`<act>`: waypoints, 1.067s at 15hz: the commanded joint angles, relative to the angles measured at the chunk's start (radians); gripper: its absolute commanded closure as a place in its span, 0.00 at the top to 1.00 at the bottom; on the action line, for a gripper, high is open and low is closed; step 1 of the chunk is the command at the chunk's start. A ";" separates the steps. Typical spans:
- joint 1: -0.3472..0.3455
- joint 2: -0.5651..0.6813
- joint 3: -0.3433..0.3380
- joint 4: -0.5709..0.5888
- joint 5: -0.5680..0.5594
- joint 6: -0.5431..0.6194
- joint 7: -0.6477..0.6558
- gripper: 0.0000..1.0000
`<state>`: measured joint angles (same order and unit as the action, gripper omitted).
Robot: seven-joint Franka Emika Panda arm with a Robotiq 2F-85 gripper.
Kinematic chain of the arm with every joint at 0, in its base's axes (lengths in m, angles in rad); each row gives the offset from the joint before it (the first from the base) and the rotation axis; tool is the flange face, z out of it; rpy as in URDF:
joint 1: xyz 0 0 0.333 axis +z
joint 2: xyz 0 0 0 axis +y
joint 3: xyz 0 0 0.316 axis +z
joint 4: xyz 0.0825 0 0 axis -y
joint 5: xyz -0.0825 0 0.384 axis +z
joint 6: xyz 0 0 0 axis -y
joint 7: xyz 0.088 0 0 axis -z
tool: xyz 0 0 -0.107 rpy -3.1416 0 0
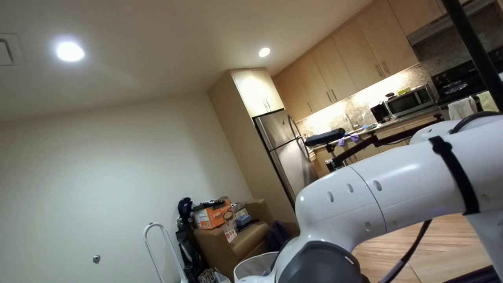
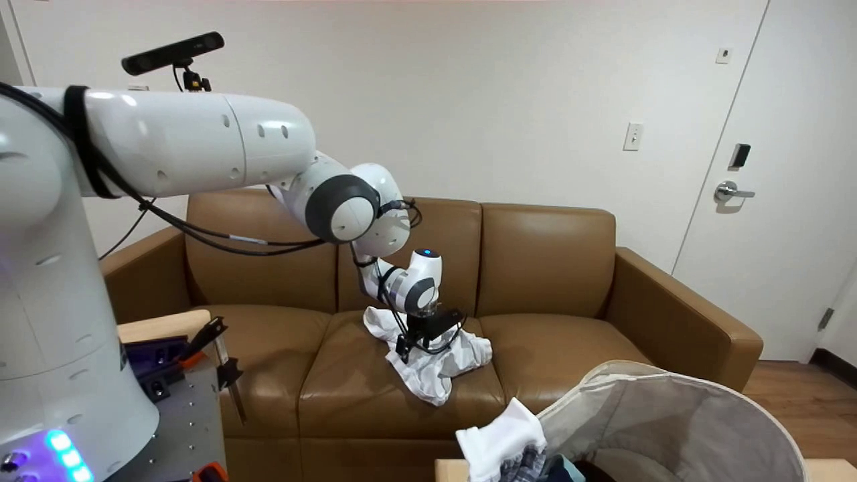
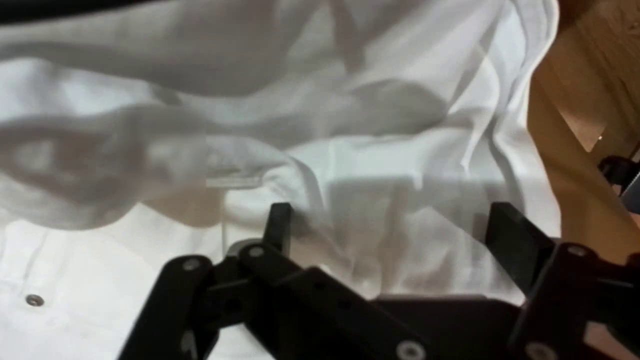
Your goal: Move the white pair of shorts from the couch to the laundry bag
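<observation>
The white shorts (image 2: 428,381) lie crumpled on the middle cushion of the brown couch (image 2: 556,341). They fill most of the wrist view (image 3: 380,110). My gripper (image 3: 392,225) is open, its fingers wide apart with white fabric in view between and beyond them. In an exterior view the gripper (image 2: 415,348) points down at the shorts, over their middle. Whether the fingertips touch the fabric I cannot tell. The laundry bag (image 2: 696,408) stands open in front of the couch, at the right. Its rim also shows in an exterior view (image 1: 257,263), partly hidden by the arm.
A white garment (image 2: 502,438) and darker clothes lie at the bag's left edge. The couch's right armrest (image 2: 689,314) rises behind the bag. A metal stand (image 2: 184,428) with clamps is by the arm's base. Boxes (image 1: 214,216) sit by the wall near the kitchen.
</observation>
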<state>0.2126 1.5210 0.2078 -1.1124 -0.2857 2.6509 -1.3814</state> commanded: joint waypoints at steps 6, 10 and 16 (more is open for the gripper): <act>-0.002 -0.003 0.009 -0.039 0.241 0.012 -0.455 1.00; 0.025 -0.003 -0.038 -0.041 0.309 0.005 -0.486 0.68; 0.015 -0.004 -0.052 -0.059 0.454 -0.033 -0.455 0.28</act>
<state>0.2362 1.5172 0.1590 -1.1554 0.0826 2.6343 -1.8188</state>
